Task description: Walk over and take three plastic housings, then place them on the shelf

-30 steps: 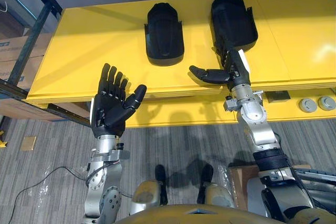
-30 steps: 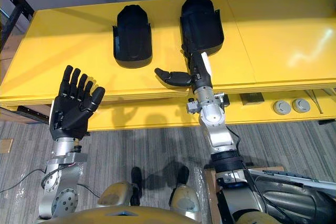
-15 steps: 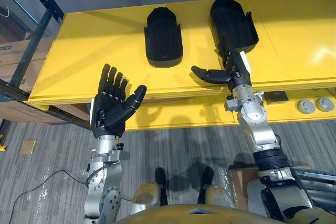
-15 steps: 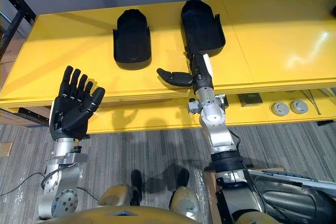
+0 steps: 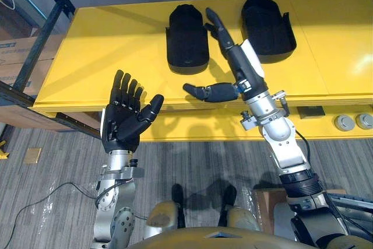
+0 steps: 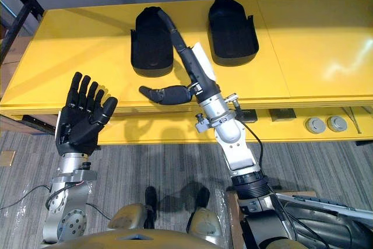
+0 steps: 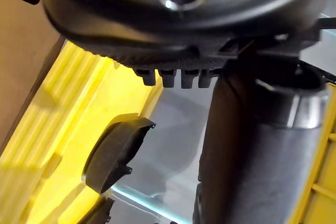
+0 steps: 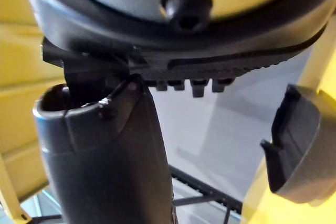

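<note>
Plainly, the right hand (image 5: 241, 69), fingers straight and empty, stretches between the left black scoop-shaped plastic housing (image 5: 187, 42) and the right black housing (image 5: 268, 21) at upper centre of the yellow bench (image 5: 105, 45), the left hand (image 5: 123, 122) open at lower left; a sideways reach might shove one away.

Two black plastic housings (image 5: 187, 39) (image 5: 267, 20) — side by side
</note>
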`<state>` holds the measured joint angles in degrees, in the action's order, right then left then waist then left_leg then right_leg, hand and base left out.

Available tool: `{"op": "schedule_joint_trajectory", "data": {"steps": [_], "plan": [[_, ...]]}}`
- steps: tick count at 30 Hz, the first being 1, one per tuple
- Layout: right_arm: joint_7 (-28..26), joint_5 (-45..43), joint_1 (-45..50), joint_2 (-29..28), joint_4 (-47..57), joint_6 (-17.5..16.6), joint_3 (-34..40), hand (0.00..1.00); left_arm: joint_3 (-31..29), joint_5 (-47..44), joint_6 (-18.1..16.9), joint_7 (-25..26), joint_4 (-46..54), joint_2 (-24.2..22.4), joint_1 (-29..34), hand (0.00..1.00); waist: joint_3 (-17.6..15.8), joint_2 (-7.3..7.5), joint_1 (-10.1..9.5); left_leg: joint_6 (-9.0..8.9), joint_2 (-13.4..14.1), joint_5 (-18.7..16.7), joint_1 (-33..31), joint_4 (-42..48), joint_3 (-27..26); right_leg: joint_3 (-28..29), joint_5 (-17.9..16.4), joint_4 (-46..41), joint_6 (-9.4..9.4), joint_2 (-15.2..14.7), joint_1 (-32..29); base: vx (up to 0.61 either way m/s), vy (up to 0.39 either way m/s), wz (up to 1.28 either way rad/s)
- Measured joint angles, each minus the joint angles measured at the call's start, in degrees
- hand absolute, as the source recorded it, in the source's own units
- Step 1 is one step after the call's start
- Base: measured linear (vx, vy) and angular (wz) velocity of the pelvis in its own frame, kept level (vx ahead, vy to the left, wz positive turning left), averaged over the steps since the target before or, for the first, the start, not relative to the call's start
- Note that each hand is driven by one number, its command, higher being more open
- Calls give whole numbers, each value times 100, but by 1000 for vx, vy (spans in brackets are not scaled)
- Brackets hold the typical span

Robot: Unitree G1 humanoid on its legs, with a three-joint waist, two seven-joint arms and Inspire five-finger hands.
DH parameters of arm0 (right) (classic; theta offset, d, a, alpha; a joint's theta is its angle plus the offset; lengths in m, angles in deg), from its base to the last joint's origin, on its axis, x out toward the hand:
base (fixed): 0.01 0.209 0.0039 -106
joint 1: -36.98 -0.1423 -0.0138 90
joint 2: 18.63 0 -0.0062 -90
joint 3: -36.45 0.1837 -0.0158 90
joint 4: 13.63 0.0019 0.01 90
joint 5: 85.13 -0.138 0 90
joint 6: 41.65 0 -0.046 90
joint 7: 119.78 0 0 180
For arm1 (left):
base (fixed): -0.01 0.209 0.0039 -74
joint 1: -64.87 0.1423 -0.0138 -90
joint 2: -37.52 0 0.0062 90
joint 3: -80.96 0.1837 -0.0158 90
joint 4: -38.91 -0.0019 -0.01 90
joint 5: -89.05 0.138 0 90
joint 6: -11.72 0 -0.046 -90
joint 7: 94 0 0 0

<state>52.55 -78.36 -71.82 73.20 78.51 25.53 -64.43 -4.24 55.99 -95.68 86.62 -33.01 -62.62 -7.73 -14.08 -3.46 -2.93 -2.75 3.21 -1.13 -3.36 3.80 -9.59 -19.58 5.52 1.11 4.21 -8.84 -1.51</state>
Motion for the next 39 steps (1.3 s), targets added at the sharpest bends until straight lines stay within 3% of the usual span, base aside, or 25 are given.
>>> {"op": "schedule_joint_trajectory", "data": {"steps": [8, 14, 18, 22, 31, 39], "plan": [[694, 904, -84, 53, -492, 15, -345, 100, -6, 0, 1, 71, 0, 120, 38, 100, -5, 27, -92, 18, -34, 28, -18, 0, 97, -115, -2, -2, 0, -28, 48, -11, 6, 7], [1724, 2042, -394, 96, -1050, 140, -452, 100, -3, 0, -13, 109, 0, 120, 65, 100, -19, 50, -151, 21, -42, 54, -49, -6, 155, -183, -2, -6, 0, -33, 46, -26, 3, 5], [2355, 2652, -775, 99, -1281, 424, -510, 100, -1, 0, -32, 193, 0, 120, 105, 100, -42, 88, -158, 25, -46, 62, -113, 8, 171, -192, -3, -14, -1, -38, -1, -3, 1, 1], [2807, 2680, -1025, 102, -1576, 752, -551, 100, 11, -1, -39, 250, 0, 119, 111, 100, -101, 147, -171, 29, -56, 83, -152, 7, 193, -209, -7, -26, -5, -47, -42, 1, 2, 2], [3038, 2854, -1623, 280, -2229, 850, -561, 100, 76, -5, -162, 274, 0, 114, 74, 100, -389, 88, -184, 29, -79, 107, -213, 23, 271, -257, -87, -216, -25, -103, -153, -11, 3, 3], [3078, 2844, -1847, 422, -2505, 754, -784, 100, 114, -10, -162, 256, 0, 98, 51, 100, -423, 35, -206, 20, -75, 129, -220, 0, 349, -373, -180, -319, -28, -114, -161, -1, -6, 6]]}}
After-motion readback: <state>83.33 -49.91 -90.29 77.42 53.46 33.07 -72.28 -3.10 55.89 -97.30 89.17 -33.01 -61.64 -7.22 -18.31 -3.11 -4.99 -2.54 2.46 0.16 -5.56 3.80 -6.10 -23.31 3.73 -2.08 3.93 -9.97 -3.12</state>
